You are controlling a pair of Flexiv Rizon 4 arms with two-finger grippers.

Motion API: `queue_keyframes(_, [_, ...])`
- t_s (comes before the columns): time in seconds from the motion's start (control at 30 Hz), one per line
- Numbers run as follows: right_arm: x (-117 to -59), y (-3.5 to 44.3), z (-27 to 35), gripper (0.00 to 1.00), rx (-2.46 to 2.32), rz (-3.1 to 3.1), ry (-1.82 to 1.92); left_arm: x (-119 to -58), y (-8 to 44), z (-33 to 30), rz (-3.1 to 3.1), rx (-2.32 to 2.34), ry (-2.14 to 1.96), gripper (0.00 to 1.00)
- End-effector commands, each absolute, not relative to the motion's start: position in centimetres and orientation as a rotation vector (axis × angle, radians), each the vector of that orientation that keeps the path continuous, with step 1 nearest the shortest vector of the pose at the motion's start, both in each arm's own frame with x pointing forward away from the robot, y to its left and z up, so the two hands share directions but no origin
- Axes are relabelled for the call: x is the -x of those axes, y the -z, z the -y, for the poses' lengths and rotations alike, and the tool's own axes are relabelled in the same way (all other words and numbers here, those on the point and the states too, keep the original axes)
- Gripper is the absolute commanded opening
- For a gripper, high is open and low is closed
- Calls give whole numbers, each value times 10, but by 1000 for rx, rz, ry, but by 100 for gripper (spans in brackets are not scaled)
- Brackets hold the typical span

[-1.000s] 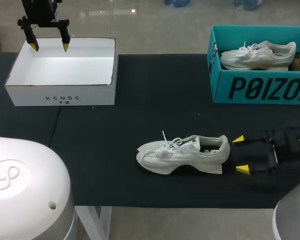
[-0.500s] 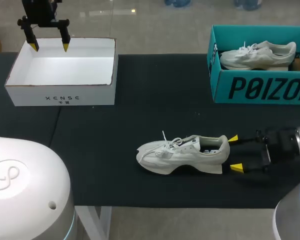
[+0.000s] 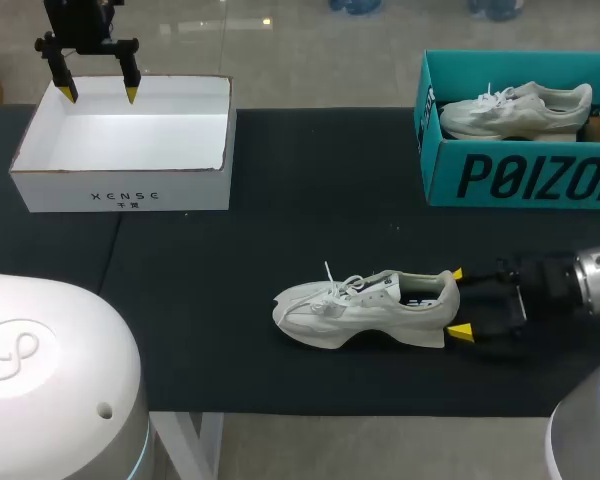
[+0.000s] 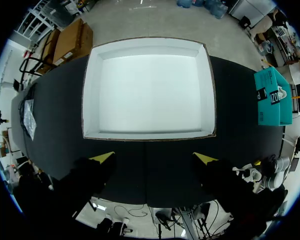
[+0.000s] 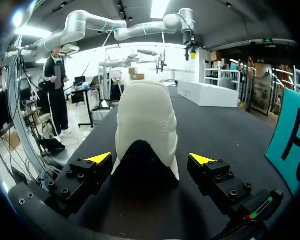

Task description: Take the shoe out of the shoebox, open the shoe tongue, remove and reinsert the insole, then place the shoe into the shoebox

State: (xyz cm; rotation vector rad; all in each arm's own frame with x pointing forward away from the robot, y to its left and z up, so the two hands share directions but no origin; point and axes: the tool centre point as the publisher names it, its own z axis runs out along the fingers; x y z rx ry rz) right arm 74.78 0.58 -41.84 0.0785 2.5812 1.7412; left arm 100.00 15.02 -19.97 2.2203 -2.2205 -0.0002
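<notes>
Teal box holds second shoe; black table.

Bright, even light falls from overhead. The white box glares, its floor washed almost featureless and its near wall greyer. Around the box the black table swallows light. Well away from the box, the shoe lays a soft shadow beneath its sole.

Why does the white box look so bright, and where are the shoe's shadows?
Head view: overhead light leaves the floor of the white box glowing, nearly featureless; the shoe throws little visible shadow on the black table. Left wrist view: the box's inside is evenly bright, no glare spot. Right wrist view: the shoe's heel is lit from above, dark at its base.
</notes>
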Motion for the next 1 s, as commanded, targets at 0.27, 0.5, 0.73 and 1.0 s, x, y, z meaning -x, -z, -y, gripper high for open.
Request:
queue_keyframes(0.27, [-748, 429, -21, 100, -76, -2589, -1767, -1000, 200, -150, 2221, -2220, 1, 100])
queue_keyframes(0.5, [-745, 432, -22, 100, -81, -2589, -1775, -1000, 200, -150, 2221, -2220, 1, 100])
queue_keyframes(0.73, [-745, 437, -23, 100, -86, -2592, -1783, -1000, 200, -150, 2221, -2220, 1, 100])
queue_keyframes(1.0, [-748, 438, -27, 100, -75, -2595, -1792, -1000, 200, -150, 2221, -2220, 1, 100])
